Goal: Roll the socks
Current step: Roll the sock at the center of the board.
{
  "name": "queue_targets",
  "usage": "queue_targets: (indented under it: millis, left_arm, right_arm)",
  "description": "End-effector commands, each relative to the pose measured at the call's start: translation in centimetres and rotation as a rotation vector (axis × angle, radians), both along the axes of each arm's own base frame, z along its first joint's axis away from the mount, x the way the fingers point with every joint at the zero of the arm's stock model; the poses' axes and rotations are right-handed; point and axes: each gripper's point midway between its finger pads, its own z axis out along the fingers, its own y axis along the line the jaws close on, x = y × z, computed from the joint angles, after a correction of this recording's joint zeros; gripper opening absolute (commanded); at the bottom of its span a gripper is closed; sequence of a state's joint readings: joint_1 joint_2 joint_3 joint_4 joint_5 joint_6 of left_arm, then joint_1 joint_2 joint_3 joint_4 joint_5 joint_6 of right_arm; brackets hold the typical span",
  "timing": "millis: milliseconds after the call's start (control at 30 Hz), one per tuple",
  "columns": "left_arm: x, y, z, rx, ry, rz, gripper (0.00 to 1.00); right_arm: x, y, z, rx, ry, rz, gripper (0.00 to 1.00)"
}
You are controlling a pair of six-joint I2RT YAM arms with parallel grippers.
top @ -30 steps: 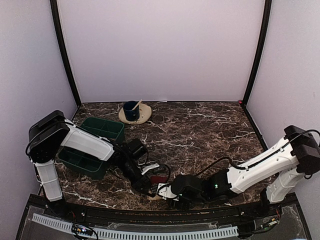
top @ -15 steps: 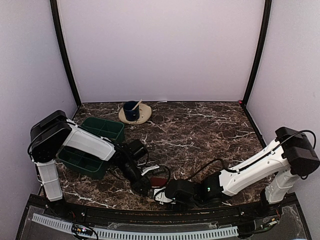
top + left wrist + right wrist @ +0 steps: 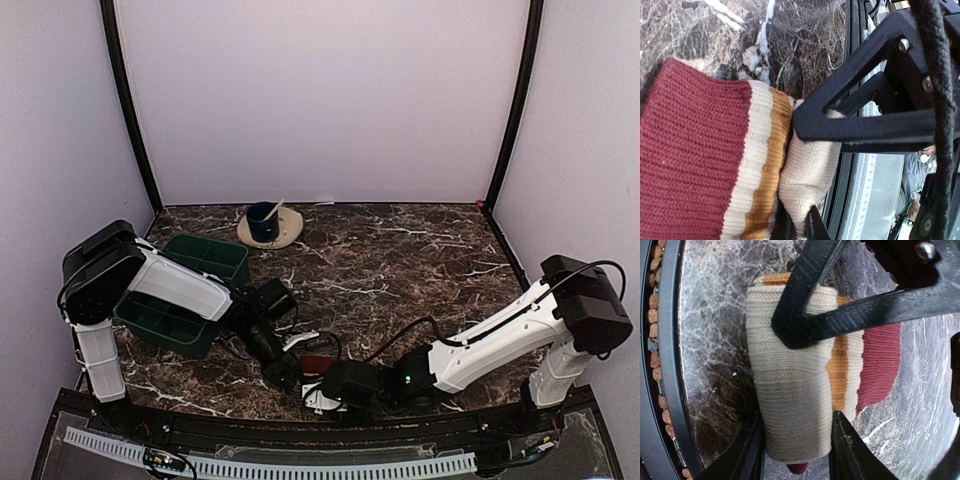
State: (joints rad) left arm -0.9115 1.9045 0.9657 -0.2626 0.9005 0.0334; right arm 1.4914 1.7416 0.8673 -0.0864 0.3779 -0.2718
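Note:
The socks lie only partly rolled together at the table's front edge (image 3: 318, 362). The striped sock (image 3: 695, 160) shows red, cream and yellow bands. The plain tan sock (image 3: 790, 400) is folded up at one end of it. My left gripper (image 3: 799, 227) is shut, pinching a fold of the tan sock (image 3: 807, 175), and it sits just left of the roll in the top view (image 3: 285, 372). My right gripper (image 3: 796, 450) reaches in from the right (image 3: 322, 392), one finger pressed against each side of the tan roll. The left gripper's black finger (image 3: 840, 305) crosses over the top of the roll.
A green tray (image 3: 170, 330) sits at the left, partly under the left arm. A tan plate (image 3: 285, 232) with a blue cup (image 3: 262, 220) stands at the back. The table's black front rail (image 3: 850, 190) runs right beside the socks.
My right arm has slid left along the front edge and its jaws have narrowed onto the roll. The left gripper has stayed shut in place.

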Motion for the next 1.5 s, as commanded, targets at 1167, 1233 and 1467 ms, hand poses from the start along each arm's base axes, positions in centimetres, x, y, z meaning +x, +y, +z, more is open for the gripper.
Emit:
queue_targets:
  millis: [1167, 1233, 1467]
  left_arm:
    - [5.5, 4.0, 2.9, 0.033, -0.24, 0.404, 0.35]
    - [6.1, 4.5, 3.4, 0.013, -0.294, 0.457, 0.35]
    - [7.8, 6.4, 6.5, -0.136, -0.506, 0.619, 0.36]
  right_arm:
    - [0.1, -1.4, -3.3, -0.003, 0.426, -0.126, 0.0]
    - [0.1, -1.3, -3.2, 0.006, 0.466, -0.13, 0.0]
    - [0.4, -1.2, -3.0, 0.031, 0.622, -0.152, 0.0]
